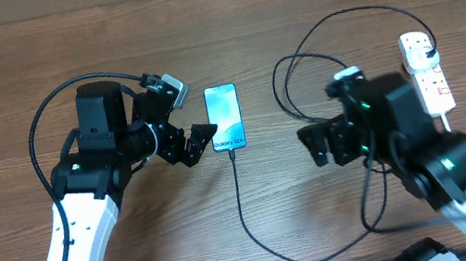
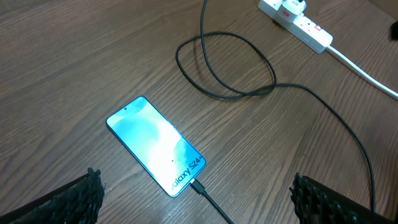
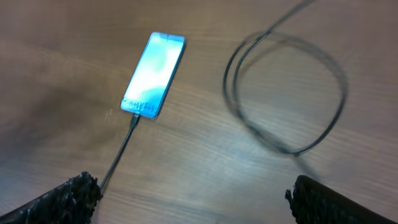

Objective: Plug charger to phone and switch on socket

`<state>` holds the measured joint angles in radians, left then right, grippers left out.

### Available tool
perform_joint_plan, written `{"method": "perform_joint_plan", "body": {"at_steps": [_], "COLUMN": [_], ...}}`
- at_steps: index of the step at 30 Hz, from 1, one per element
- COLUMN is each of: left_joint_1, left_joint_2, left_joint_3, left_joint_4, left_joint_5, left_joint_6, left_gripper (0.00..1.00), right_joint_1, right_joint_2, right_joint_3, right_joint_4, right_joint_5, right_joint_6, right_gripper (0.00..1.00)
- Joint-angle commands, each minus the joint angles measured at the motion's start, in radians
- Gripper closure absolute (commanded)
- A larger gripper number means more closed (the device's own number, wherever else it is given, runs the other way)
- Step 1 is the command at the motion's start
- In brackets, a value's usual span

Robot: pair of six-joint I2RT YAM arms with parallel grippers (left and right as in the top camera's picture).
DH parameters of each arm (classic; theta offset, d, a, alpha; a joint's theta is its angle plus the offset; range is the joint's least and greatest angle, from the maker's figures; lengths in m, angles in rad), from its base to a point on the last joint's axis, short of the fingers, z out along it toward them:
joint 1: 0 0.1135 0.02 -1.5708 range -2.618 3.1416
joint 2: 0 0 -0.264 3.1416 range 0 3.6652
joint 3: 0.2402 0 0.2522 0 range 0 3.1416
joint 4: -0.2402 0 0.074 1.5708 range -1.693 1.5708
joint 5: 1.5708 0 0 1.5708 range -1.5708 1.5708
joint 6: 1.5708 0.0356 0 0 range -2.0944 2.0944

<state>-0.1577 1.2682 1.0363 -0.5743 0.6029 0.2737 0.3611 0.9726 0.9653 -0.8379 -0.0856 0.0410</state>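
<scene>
Phone (image 1: 224,117): flat on table (image 1: 7,63), centre, screen lit.
Charger (image 1: 241,206): tip at phone's near edge, cable looping right to socket (image 1: 428,73) at far right.
Left gripper (image 1: 197,145): just left of phone, fingers spread, empty.
Right gripper (image 1: 316,145): between phone and socket, fingers spread, empty.

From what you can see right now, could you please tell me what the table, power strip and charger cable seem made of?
The table looks like wood or wood-grain laminate, matte, with brown streaked grain. The power strip is likely hard plastic: smooth white casing, slight sheen. The charger cable seems rubbery plastic sheathing, matte black, bending in loose loops.
</scene>
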Motion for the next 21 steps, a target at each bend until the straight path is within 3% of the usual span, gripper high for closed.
{"method": "perform_joint_plan", "body": {"at_steps": [1, 8, 15, 21], "left_joint_1": [-0.005, -0.005, -0.005, -0.005], "left_joint_2": [0.004, 0.004, 0.004, 0.004], "left_joint_3": [0.0, 0.0, 0.0, 0.0], "left_joint_4": [0.003, 0.003, 0.003, 0.003], "left_joint_5": [0.015, 0.015, 0.015, 0.015], "left_joint_6": [0.029, 0.029, 0.029, 0.029], "left_gripper": [0.0, 0.01, 0.0, 0.01], "right_joint_1": [-0.063, -0.167, -0.182, -0.182], "right_joint_2": [-0.105, -0.333, -0.578, -0.718], "right_joint_3": [-0.087, -0.347, -0.664, -0.848], "right_joint_4": [0.048, 0.202, 0.477, 0.67], "right_joint_5": [0.016, 0.002, -0.076, -0.084], "right_joint_6": [-0.073, -0.072, -0.064, 0.041], "right_gripper": [0.0, 0.0, 0.0, 0.0]}}
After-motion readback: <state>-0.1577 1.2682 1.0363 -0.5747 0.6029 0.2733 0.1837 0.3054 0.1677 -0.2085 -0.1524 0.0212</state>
